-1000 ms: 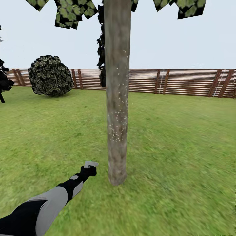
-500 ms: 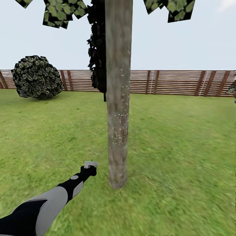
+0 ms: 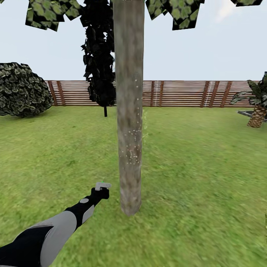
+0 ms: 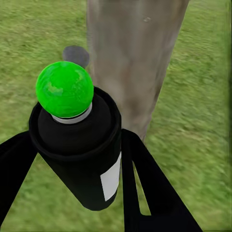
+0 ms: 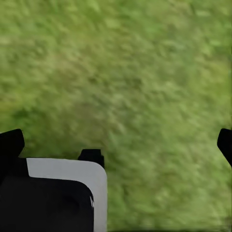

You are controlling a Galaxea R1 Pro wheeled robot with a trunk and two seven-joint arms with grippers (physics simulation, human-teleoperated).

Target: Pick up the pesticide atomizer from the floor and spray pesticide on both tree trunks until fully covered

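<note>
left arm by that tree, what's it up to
The left claw is shut on the atomizer, whose top shows green, holding it low beside the trunk and pointed at it. White specks of spray dot the middle of the trunk; the rest looks bare. The right claw hangs open over grass.
</note>
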